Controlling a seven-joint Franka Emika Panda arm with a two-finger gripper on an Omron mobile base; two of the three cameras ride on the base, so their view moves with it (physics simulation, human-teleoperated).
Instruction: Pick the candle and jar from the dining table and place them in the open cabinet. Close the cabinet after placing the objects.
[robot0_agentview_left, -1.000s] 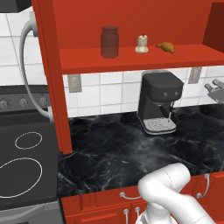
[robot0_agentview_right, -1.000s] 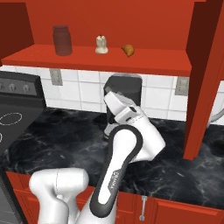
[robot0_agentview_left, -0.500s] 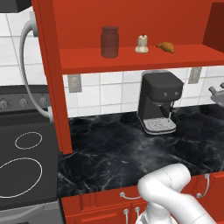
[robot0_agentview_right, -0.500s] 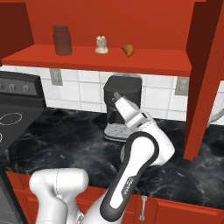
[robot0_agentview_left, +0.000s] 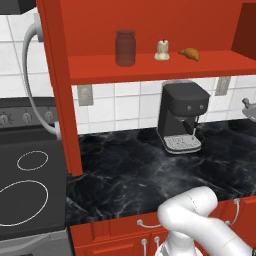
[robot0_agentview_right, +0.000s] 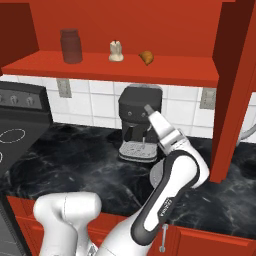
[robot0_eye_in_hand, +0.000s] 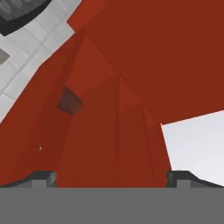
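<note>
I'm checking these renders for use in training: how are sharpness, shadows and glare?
Left base view: soft, jar and candle evenly lit, with faint shadows. Right base view: likewise, no glare on the counter. Hand view: flat red cabinet panels, little detail, tool tips dim.

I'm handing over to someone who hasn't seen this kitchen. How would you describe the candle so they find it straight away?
Look at the open red cabinet above the black marble counter, directly over the black coffee machine. Three things stand in a row on its shelf: a dark glass jar at the left, a golden-brown croissant at the right, and the candle between them. It is the small, squat, cream-white one.
</note>
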